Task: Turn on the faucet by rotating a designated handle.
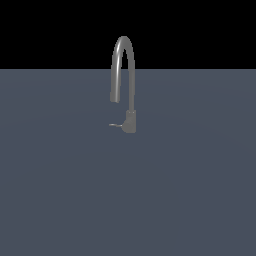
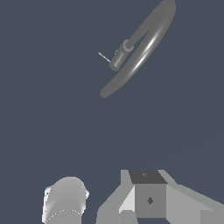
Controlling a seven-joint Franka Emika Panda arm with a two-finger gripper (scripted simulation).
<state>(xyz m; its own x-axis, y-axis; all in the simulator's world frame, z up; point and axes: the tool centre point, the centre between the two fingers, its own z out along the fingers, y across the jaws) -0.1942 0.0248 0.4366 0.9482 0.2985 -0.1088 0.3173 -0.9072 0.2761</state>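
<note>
The grey faucet (image 1: 130, 120) stands on the flat grey-blue surface, its arched spout (image 1: 122, 55) rising high and curving down toward the exterior view's left. The handle (image 1: 115, 125), a thin short lever, sticks out from the base toward that same side. The wrist view looks down on the faucet (image 2: 142, 52), with the handle (image 2: 104, 57) showing as a fine pin off the base. Grey blocky parts of my gripper (image 2: 148, 199) fill the picture's edge, well apart from the faucet. Its fingertips are not clearly shown. No arm appears in the exterior view.
The grey-blue surface (image 1: 125, 200) spreads all around the faucet. A white cylindrical part of the arm (image 2: 64, 199) shows beside the gripper in the wrist view.
</note>
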